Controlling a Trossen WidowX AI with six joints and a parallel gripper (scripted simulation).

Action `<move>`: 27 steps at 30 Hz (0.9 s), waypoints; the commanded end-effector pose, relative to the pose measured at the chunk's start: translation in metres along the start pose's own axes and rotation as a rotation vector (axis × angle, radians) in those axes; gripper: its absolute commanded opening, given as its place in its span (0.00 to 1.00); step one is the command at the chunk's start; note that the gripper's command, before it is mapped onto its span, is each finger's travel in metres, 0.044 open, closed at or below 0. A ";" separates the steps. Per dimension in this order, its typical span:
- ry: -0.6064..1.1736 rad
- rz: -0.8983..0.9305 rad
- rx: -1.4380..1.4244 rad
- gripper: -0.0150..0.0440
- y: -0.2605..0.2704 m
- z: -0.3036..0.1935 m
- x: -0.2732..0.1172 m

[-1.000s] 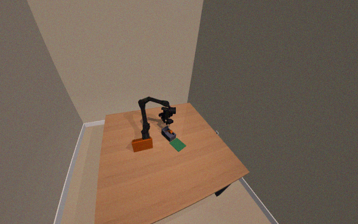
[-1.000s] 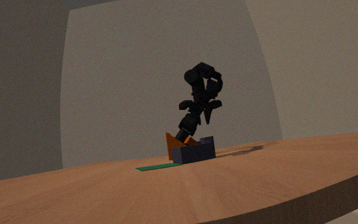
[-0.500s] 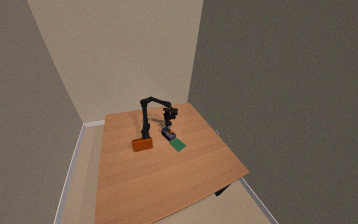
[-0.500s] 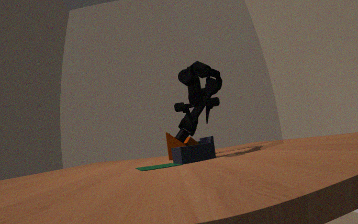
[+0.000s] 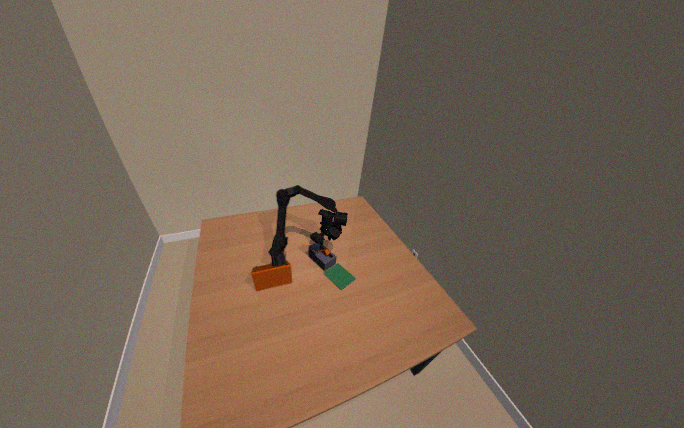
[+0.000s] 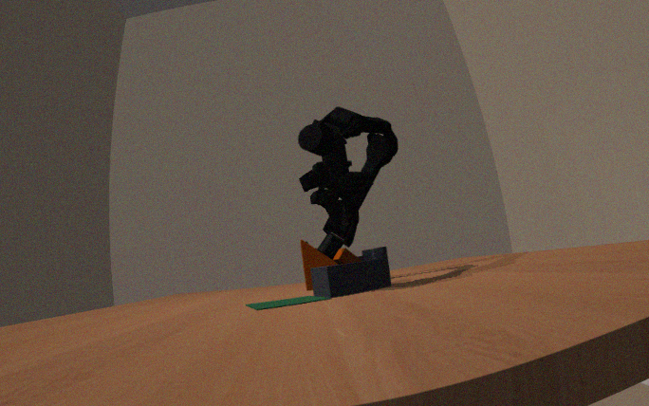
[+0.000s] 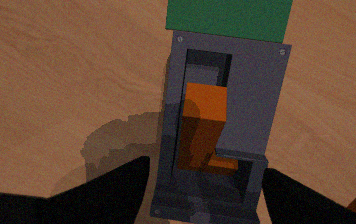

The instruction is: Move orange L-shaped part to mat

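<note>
1. The grey rectangular tray (image 7: 250,95) with its L-shaped pocket stands on the wooden desk (image 5: 302,328), and everything here is placed relative to it.
2. The orange L-shaped part (image 7: 202,127) lies in the tray's pocket, tipped: in the wrist view its end nearer the green mat is lit and raised, while the L-shaped foot sits low in the shadowed end of the pocket.
3. The flat green mat (image 7: 230,17) lies on the desk right at the tray's short end, appearing to touch it.
4. The black arm's jaws hang above the tray's opposite end, the one away from the mat; they stand apart with nothing between them, one dark finger (image 7: 107,192) to each side of the tray.
5. From the exterior view, the jaws (image 6: 335,246) sit high over the tray (image 6: 351,277), well above its top.
6. The arm's orange base block (image 5: 271,276) stands on the desk well apart from the tray (image 5: 322,257), to the side away from the mat (image 5: 339,276).
</note>
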State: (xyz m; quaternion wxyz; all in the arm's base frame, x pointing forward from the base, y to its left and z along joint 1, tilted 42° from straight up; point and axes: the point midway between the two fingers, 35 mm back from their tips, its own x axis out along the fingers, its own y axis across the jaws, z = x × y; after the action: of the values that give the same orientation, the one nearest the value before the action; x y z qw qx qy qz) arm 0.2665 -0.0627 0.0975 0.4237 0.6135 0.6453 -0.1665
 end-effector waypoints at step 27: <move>-0.004 0.001 0.055 0.73 0.003 0.005 0.050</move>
State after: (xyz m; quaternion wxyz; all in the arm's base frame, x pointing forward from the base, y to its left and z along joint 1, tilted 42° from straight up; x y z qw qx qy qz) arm 0.2780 -0.0380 0.0630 0.4139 0.6237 0.6370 -0.1844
